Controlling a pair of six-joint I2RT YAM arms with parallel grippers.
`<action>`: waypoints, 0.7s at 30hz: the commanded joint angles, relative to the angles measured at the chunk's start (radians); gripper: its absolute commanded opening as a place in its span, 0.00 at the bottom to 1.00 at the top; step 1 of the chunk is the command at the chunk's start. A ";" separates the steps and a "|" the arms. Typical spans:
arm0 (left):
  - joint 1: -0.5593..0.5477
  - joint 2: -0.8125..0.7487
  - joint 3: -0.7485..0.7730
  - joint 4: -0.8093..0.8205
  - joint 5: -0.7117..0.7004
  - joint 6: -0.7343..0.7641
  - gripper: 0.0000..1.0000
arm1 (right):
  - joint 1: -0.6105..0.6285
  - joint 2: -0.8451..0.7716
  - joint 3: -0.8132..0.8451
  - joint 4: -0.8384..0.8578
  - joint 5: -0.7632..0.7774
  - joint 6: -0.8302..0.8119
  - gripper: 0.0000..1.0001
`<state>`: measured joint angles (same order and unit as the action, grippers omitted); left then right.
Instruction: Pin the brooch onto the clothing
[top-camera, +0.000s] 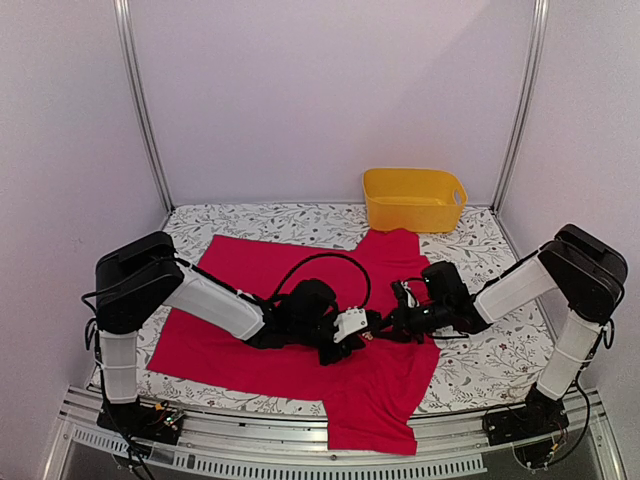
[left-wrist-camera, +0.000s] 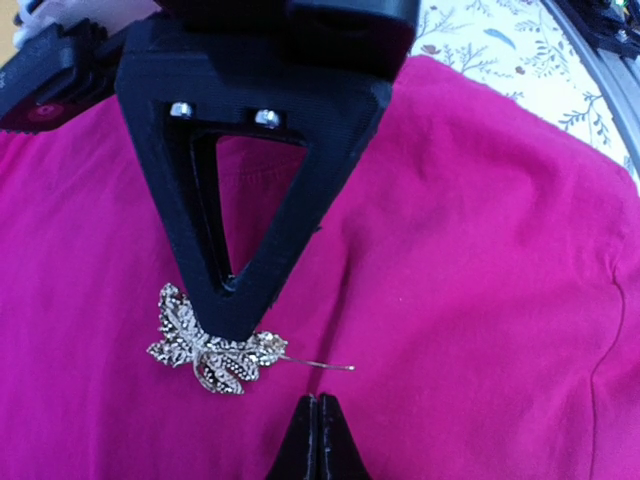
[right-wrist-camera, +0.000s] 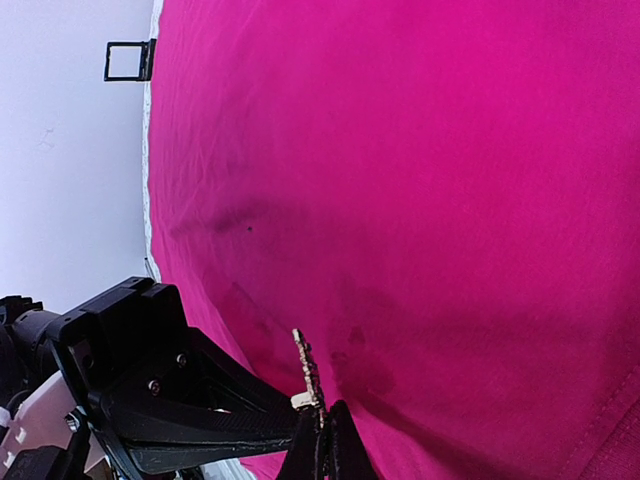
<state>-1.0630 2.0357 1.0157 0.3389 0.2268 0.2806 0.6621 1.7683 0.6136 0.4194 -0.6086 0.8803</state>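
Your right hand (right-wrist-camera: 322, 448) is clamped on the brooch (right-wrist-camera: 308, 372), gripping it by one edge right at the surface of the red shirt (right-wrist-camera: 450, 200). In the left wrist view the brooch sits under the tip of that hand's black finger. Its thin pin (left-wrist-camera: 322, 365) sticks out sideways over the fabric, and you cannot tell whether the pin has entered the cloth. Your left hand (left-wrist-camera: 316, 442) has its fingers pressed together, close beside the pin's free end. Whether they pinch any fabric cannot be told. From above, both hands meet over the middle of the shirt, which lies spread on the table (top-camera: 480, 350). A yellow basket (top-camera: 413, 198) stands just beside the shirt's far end.
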 joint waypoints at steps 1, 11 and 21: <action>-0.003 -0.008 -0.009 0.021 -0.007 0.009 0.00 | 0.013 0.006 -0.017 0.007 -0.018 0.010 0.00; 0.000 -0.008 0.009 -0.050 0.042 0.028 0.17 | 0.014 -0.002 -0.003 -0.028 0.000 -0.006 0.00; 0.021 0.026 0.056 -0.117 0.049 0.023 0.30 | 0.014 -0.011 0.035 -0.073 0.012 -0.040 0.00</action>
<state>-1.0531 2.0361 1.0336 0.2642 0.2615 0.3115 0.6697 1.7683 0.6273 0.3603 -0.6060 0.8593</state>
